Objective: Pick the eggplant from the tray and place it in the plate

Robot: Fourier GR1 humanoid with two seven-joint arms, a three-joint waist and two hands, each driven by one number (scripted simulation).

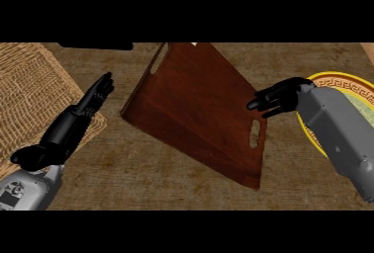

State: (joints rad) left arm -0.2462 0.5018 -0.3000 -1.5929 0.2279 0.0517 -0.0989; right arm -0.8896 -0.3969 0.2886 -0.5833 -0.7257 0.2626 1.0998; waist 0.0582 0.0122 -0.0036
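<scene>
The brown counter (pixel 146 168) carries a dark wooden tray (pixel 194 106) lying at a slant in the middle. A wicker mat (pixel 33 89) lies at the left, a yellow-rimmed plate (pixel 349 84) at the right. The left hand (pixel 87 106) rests open over the mat's edge, fingers straight. The right hand (pixel 281 96) hangs curled between tray and plate; the eggplant does not show, so whether that hand holds it I cannot tell.

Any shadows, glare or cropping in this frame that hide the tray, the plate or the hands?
Head view: even, dim light, no glare; the tray shades darker toward its left edge. The plate is cut by the right edge and largely covered by the right forearm. The right hand is curled, its black fingers hard to separate; I see no eggplant. The left hand, fingers straight, stands clear against the wicker mat.
</scene>
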